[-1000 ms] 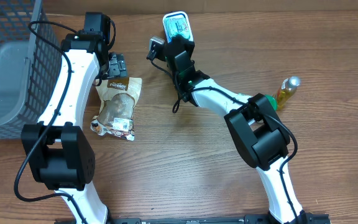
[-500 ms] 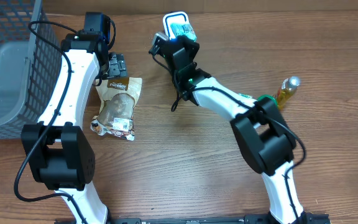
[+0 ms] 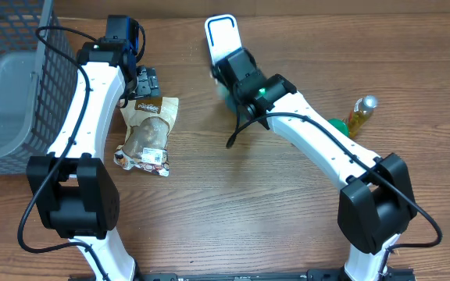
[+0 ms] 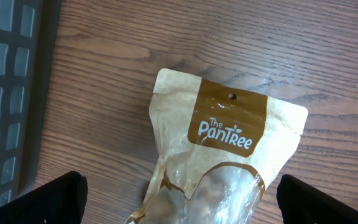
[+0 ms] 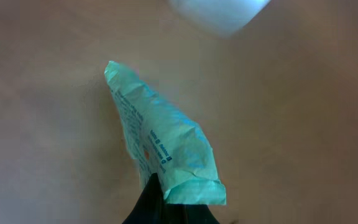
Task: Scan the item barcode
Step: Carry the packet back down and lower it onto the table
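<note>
Pinched at its lower edge by the closed right hand (image 5: 166, 205): a crumpled mint-green plastic packet (image 5: 166, 149) with small dark print and an orange mark, up near a white, blue-rimmed rounded panel (image 3: 222, 35) on the wooden worktop (image 3: 209, 203). From overhead, almost hidden under that hand; plain only in the right wrist view. Left hand (image 4: 179, 193) spread wide above a brown paper pouch (image 4: 229, 137) lettered "The PanTree".

Overhead is bright and even, with soft shadows on the table (image 3: 233, 211). Left wrist view is sharp. Right wrist view is dimmer, the packet (image 5: 166, 155) slightly blurred.
</note>
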Motion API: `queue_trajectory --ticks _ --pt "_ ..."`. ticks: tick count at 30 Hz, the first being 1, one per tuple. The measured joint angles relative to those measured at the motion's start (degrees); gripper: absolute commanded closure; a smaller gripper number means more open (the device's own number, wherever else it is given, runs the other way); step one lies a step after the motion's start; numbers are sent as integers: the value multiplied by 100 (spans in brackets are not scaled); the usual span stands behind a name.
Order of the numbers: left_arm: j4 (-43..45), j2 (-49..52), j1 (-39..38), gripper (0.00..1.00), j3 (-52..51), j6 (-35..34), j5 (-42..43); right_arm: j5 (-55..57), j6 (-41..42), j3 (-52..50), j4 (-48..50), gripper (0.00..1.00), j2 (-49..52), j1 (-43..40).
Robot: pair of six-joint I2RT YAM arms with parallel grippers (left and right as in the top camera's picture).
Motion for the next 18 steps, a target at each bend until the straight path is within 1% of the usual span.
queue_trajectory --ticks 3,6,8,9,10,12,15,16,17,18 --pt "0 0 0 0 0 0 0 -848 415 -22 -955 96 2 -52" --pt "-2 0 0 0 0 0 0 -1445 597 -20 -1631 96 2 -140" --pt "0 0 0 1 0 2 0 -1703 673 -22 -1873 92 2 -216" --pt "0 0 0 0 0 2 0 -1768 695 -22 -1915 92 2 -256" --pt "-2 0 0 1 0 2 0 -1821 723 -22 -1939 86 2 -293" --pt "-2 0 0 0 0 2 0 -1862 745 -22 -1943 68 2 -378" --pt "-2 0 0 0 0 2 0 -1895 791 -22 -1921 64 2 -540" --pt "0 0 0 0 2 2 0 -1904 811 -22 -1897 56 2 -588" --pt "0 0 0 0 2 2 0 -1910 817 -22 -1860 53 2 -632" --pt "-2 0 0 0 0 2 0 -1912 883 -22 -1779 54 2 -693"
